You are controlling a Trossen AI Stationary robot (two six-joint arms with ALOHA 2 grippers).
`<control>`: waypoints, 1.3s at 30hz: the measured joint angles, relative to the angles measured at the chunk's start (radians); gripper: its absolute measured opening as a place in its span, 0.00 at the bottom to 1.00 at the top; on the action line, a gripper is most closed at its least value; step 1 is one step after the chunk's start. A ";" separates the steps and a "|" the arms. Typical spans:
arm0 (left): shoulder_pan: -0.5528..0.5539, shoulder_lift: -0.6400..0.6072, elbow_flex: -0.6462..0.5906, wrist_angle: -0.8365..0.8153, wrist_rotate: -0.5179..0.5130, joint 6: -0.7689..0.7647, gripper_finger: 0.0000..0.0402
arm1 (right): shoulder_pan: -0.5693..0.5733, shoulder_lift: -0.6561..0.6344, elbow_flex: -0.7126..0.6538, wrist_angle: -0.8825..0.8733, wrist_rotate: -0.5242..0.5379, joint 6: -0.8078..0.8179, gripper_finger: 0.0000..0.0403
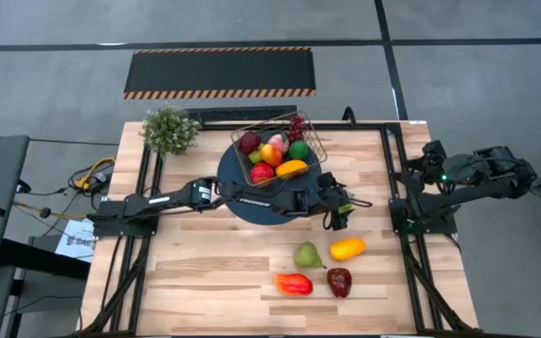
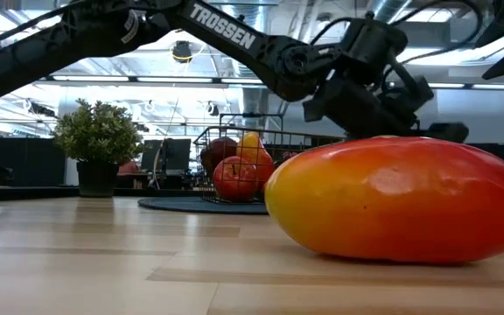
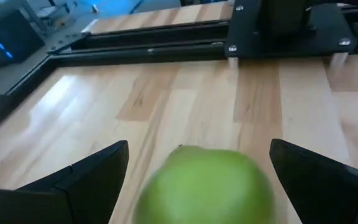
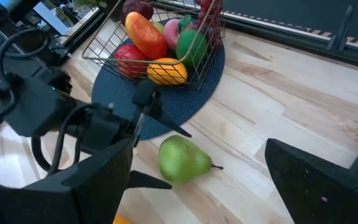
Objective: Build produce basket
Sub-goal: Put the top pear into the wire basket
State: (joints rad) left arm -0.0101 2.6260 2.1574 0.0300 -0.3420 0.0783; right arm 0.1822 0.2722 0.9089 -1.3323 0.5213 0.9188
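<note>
Left pincer (image 1: 338, 218), fingers spread wide and empty, hangs just behind the green pear (image 1: 307, 254); in the left wrist view the pear (image 3: 207, 186) sits between the two fingers, on the desk (image 1: 205, 272), not yet touched. Right pincer (image 4: 197, 186), also wide open and holding nothing, waits on its folded arm at the desk's right edge, well apart from the work.

Loose produce beyond the left pincer, four pieces: one pear nearest, one yellow-orange mango (image 1: 347, 248) just beside it, one red-orange mango (image 1: 294, 283) and one dark red apple (image 1: 339, 281) farther off. Behind the pincer stands one wire basket (image 1: 318, 143) on one blue mat (image 1: 228, 192); about seven pieces show inside, though overlap makes the count unsure. One potted plant (image 1: 169, 130) stands well to the left of the basket.

Handling, as judged: the pear looks like light, hollow, stiff plastic with a smooth, slippery skin, not fragile. Its rounded, tapering form would likely roll or squirt from a grip near the neck; the best hold is across the widest part of the belly, fingers on opposite sides and centred. The basket is thin mesh, probably light and easily nudged when a piece is lowered in.
</note>
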 joint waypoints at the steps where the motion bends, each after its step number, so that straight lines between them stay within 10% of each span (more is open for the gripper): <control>1: 0.000 0.009 0.002 0.013 -0.002 -0.001 0.94 | 0.000 0.000 0.000 0.000 0.000 0.000 0.96; 39: -0.071 0.001 0.181 -0.249 -0.054 -0.122 0.81 | 0.000 0.000 0.000 0.000 0.000 -0.001 0.96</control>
State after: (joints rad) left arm -0.0809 2.6271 2.3383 -0.2190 -0.3960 -0.0437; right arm 0.1818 0.2718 0.9092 -1.3323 0.5213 0.9176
